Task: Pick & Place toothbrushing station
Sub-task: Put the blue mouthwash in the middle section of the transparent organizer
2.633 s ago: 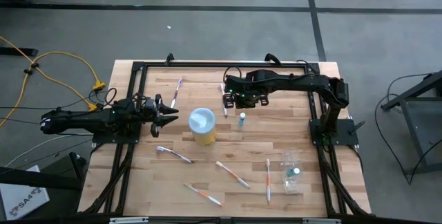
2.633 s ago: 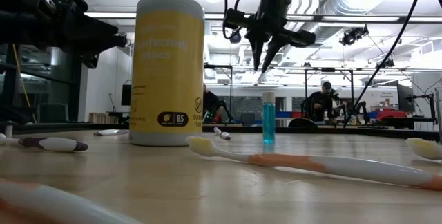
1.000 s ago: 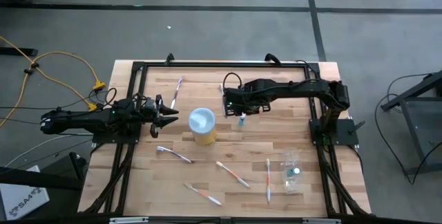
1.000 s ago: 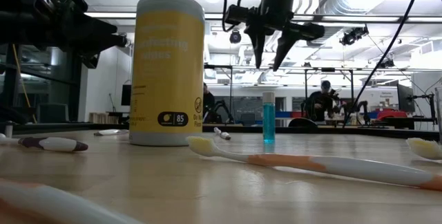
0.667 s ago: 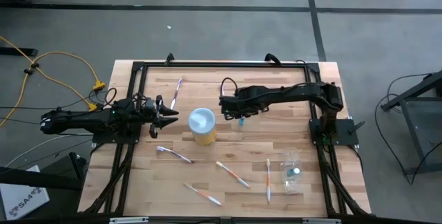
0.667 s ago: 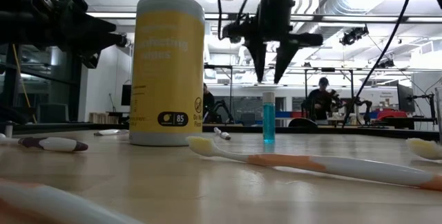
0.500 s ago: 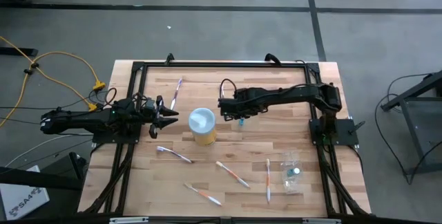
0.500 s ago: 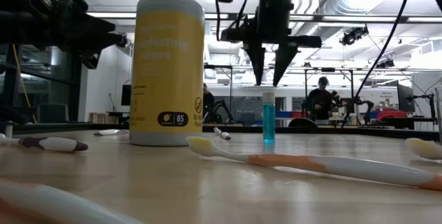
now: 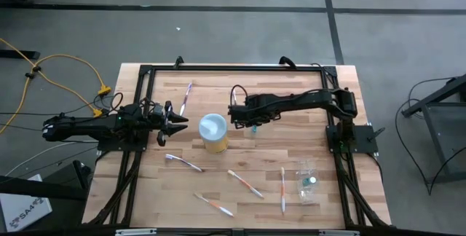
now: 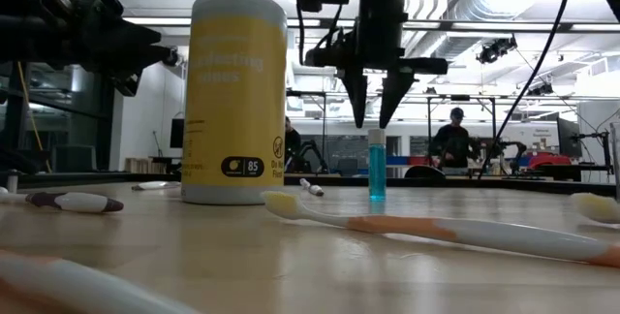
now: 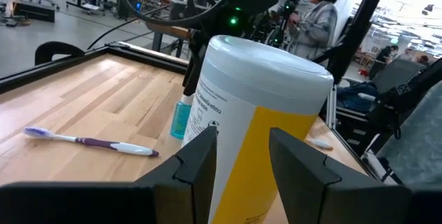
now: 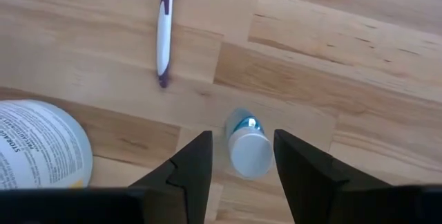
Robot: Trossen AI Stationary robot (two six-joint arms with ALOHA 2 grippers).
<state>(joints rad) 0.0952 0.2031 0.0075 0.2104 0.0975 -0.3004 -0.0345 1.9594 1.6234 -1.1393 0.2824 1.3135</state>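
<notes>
A tiny teal bottle with a white cap stands upright on the wooden table, right of a yellow wipes canister. My right gripper hangs open just over it, pointing down, one fingertip on either side of the cap without touching. My left gripper waits open and level at the table's left, short of the canister. The clear holder cup lies at the near right. Toothbrushes lie flat: a purple one, one near the left, orange ones.
A black frame runs around the table's edges. A third orange toothbrush lies by the near edge. The purple toothbrush lies just beyond the bottle. People and equipment show in the room behind.
My right gripper has sunk toward the teal bottle and shifted a little toward the table's left, its wrist turning somewhat. Its fingertips now hang just above the cap. The bottle has not moved.
</notes>
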